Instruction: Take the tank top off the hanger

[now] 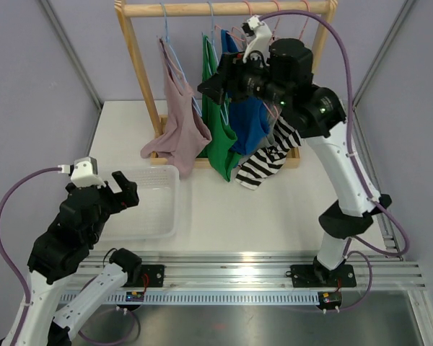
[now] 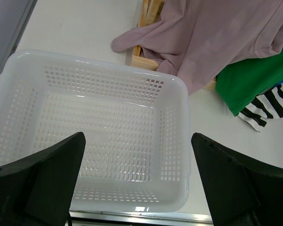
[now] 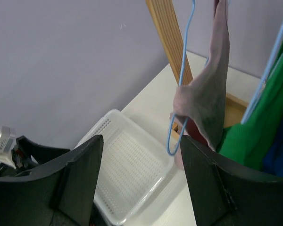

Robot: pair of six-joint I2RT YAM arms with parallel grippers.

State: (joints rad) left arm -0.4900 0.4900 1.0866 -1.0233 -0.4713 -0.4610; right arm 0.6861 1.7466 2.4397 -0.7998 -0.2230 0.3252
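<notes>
Mauve top [image 1: 180, 122] hangs on its blue hanger [image 3: 187, 47] with the right hand [image 1: 211, 85] poised beside it, spread apart; next, I judge, it must clamp the cloth and slip it off.

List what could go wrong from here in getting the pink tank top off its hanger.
1. A tug on the pink tank top could drag its blue hanger off the wooden rail too.
2. The green top hangs right beside it; the open right gripper could catch that instead.
</notes>
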